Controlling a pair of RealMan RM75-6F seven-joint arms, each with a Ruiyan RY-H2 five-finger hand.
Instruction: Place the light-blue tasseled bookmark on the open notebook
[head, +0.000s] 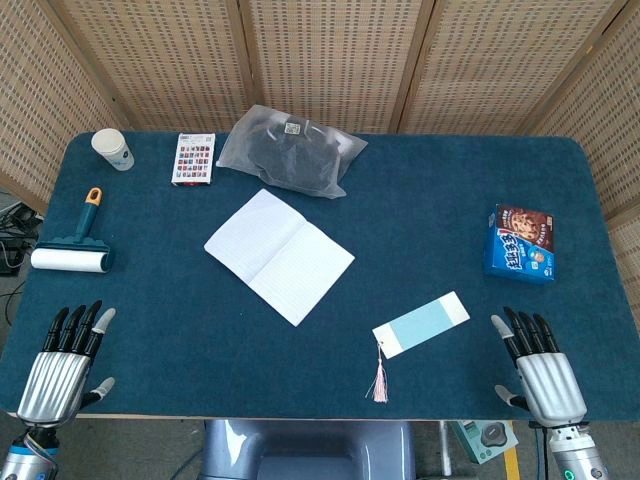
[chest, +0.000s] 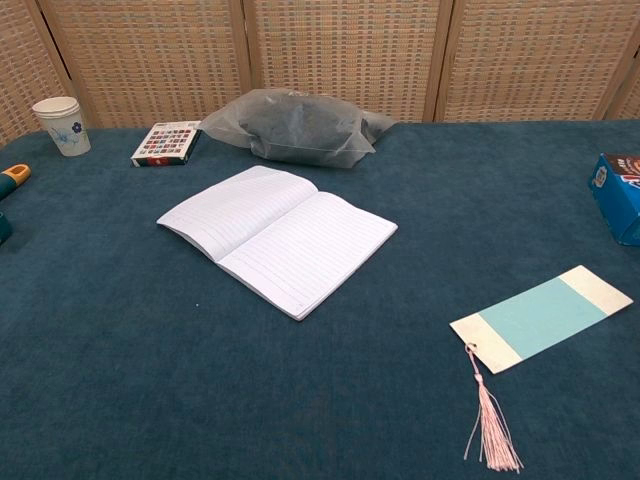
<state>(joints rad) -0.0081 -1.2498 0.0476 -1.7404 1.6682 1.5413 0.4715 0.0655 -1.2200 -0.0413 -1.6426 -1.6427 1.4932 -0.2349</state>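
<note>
The light-blue bookmark (head: 421, 324) with white ends and a pink tassel (head: 380, 380) lies flat on the blue table, near the front edge, right of centre. In the chest view the bookmark (chest: 541, 317) lies at the right with its tassel (chest: 490, 425) trailing toward the front. The open notebook (head: 279, 255) lies with blank lined pages up at the table's middle, also seen as the notebook (chest: 277, 236) in the chest view. My left hand (head: 63, 362) hovers above the front left corner, fingers apart, holding nothing. My right hand (head: 538, 365) hovers above the front right, fingers apart, empty, to the right of the bookmark.
A grey plastic bag (head: 289, 150) sits behind the notebook. A card box (head: 193, 158) and a paper cup (head: 112, 148) stand at the back left. A lint roller (head: 74, 249) lies at the left edge. A blue cookie box (head: 522, 243) sits at the right.
</note>
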